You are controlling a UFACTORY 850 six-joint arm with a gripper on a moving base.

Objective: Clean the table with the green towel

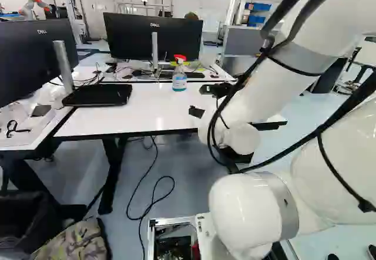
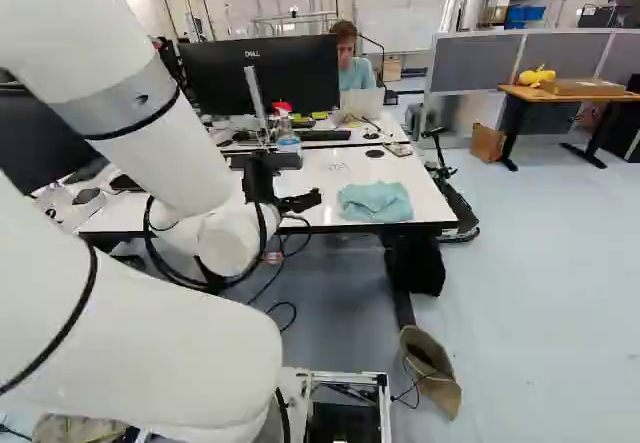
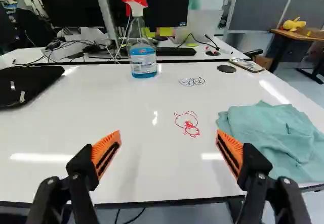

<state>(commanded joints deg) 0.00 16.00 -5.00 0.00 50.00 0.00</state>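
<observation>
My gripper (image 1: 203, 101) hangs over the white table (image 1: 135, 114), in front of the spray bottle. In the wrist view the gripper (image 3: 168, 145) stands open, its orange pads wide apart and nothing between them. The green towel (image 2: 376, 202) lies crumpled near the table's front edge; from the wrist it shows as a teal heap (image 3: 276, 135) beside one finger, apart from it. Ahead of the gripper, a red scribble (image 3: 188, 123) marks the tabletop, and a smaller dark drawing (image 3: 192, 82) lies farther back. The spray bottle (image 3: 142, 47), with blue liquid and a red head, stands upright at the back.
Monitors (image 1: 154, 37) and keyboards stand behind the bottle. A black flat object (image 1: 97, 94) lies on the table's left part. A round black disc (image 3: 226, 69) and a phone (image 3: 246, 64) lie near the back edge. Another robot (image 1: 34, 6) stands far off.
</observation>
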